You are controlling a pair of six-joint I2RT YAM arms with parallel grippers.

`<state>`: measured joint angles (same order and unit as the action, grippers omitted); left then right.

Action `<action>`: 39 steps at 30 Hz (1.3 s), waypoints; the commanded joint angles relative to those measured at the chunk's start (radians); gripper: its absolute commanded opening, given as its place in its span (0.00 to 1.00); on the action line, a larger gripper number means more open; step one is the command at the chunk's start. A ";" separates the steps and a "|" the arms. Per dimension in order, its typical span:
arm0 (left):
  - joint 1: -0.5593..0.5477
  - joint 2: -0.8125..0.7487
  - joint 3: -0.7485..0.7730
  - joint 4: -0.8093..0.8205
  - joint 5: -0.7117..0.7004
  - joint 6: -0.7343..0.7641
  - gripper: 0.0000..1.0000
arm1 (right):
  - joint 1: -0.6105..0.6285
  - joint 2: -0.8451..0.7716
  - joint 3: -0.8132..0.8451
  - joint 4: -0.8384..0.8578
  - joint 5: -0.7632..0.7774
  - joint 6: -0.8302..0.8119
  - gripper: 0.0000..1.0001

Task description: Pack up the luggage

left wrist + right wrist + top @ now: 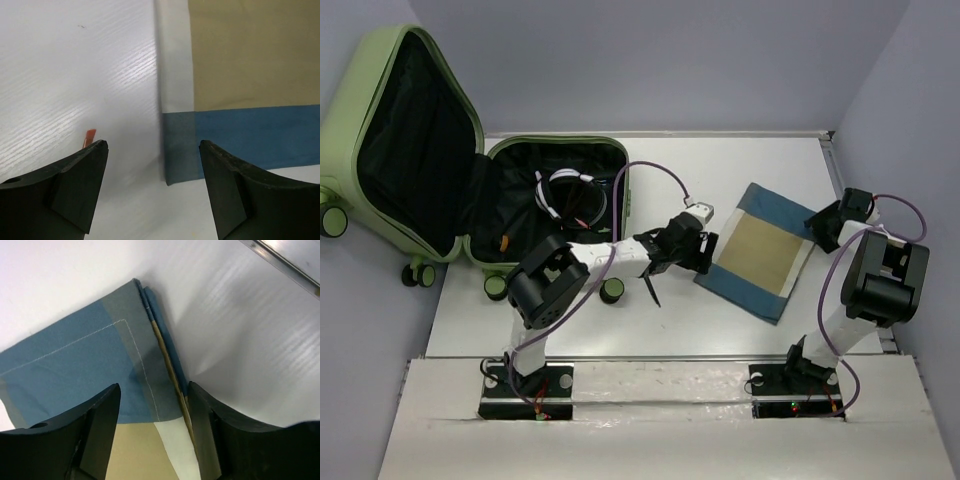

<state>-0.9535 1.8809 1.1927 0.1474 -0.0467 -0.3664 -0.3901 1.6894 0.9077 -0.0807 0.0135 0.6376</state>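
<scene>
Luggage (342, 140) open; left pincer (152, 145) and right pincer (154, 385) gape over cloth (760, 250).

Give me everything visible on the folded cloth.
The folded cloth is a woven-looking rectangle with a tan centre, pale strips and a blue border with white stitching. It lies flat and skewed on the white table, right of the luggage and apart from it. Stacked layers show at its far right corner, which the open right end effector straddles. The open left end effector straddles its left edge. Contact cannot be told.
</scene>
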 commanded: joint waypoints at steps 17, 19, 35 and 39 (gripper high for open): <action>-0.067 0.221 0.228 -0.138 0.008 0.092 0.44 | -0.029 0.118 0.054 0.024 -0.188 0.030 0.31; -0.067 0.218 0.220 -0.137 0.008 0.089 0.38 | -0.029 0.119 0.048 0.032 -0.202 0.030 0.19; -0.065 0.070 0.180 -0.068 0.008 0.087 0.06 | -0.029 -0.094 -0.158 0.350 -0.331 0.108 0.07; -0.064 0.052 0.203 -0.068 0.039 0.083 0.06 | -0.029 -0.166 -0.204 0.455 -0.397 0.131 0.07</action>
<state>-1.0134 2.0232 1.3666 0.0463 -0.0334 -0.2882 -0.4183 1.6081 0.7345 0.1963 -0.2886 0.7387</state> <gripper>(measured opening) 0.080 0.075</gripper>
